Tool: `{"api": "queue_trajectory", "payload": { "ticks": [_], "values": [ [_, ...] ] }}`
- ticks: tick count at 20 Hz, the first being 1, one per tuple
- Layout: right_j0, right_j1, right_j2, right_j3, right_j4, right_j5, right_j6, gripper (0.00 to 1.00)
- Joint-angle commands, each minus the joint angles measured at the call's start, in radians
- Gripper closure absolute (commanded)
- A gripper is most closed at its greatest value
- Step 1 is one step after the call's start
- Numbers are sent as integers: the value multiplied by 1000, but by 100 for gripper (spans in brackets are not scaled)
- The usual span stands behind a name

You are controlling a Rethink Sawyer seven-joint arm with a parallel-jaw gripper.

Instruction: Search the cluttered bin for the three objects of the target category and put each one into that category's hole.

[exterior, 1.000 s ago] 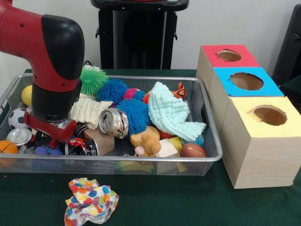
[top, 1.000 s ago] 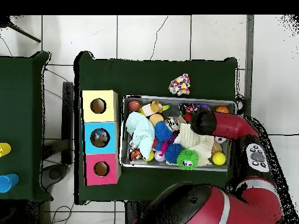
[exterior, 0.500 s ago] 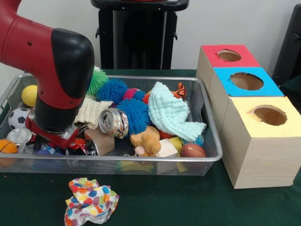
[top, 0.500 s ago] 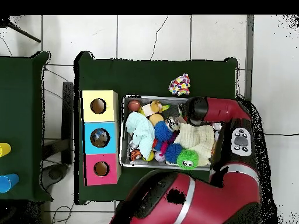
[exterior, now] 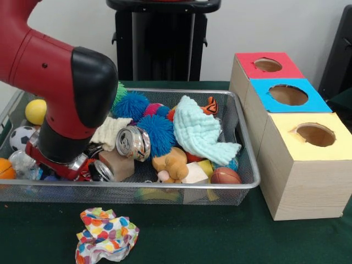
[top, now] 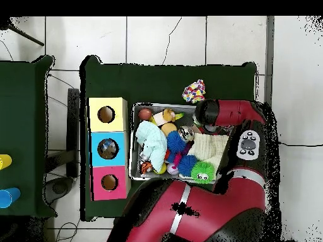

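While the red and black arm (exterior: 60, 82) bends down from the upper left into the left end of the wire bin (exterior: 242, 181), I see only its black wrist and a red collar at the bottom, buried among the clutter, so the gripper (exterior: 58, 165) is hidden from me and I cannot tell whether it is apart or together. From overhead the arm (top: 230, 116) folds across the bin's right end, covering that part. Just beside the wrist in the front view lies a crushed silver can (exterior: 133, 143) on its side (its open end faces the camera), with a second can end (exterior: 103, 170) touching a brown wooden block (exterior: 118, 164) lower down. A soccer ball (exterior: 19, 136), a yellow ball (exterior: 35, 111) and an orange ball (exterior: 5, 168) sit at the bin's left edge. Further right are blue spiky balls (exterior: 157, 132), a mint cloth (exterior: 201, 132) and a small brown basketball (exterior: 225, 176). The three boxes, red (exterior: 268, 65), blue (exterior: 288, 95) and yellow (exterior: 315, 135), stand right of the bin. A crumpled dotted paper (exterior: 106, 234) lies on the green table (exterior: 220, 236).
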Motion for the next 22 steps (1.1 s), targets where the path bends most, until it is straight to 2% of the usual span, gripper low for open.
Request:
{"api": "queue_trajectory", "payload": {
  "ticks": [1, 5, 13, 17, 22],
  "values": [
    [-10, 164, -41, -7, -52, -36, 178, 100],
    [22, 120, -77, 38, -41, -37, 192, 100],
    [77, 14, -114, 118, -17, -20, 153, 100],
    [54, -16, -74, 166, 18, -40, 105, 100],
    [0, -18, 13, 175, 51, -63, 18, 100]
  ]
}}
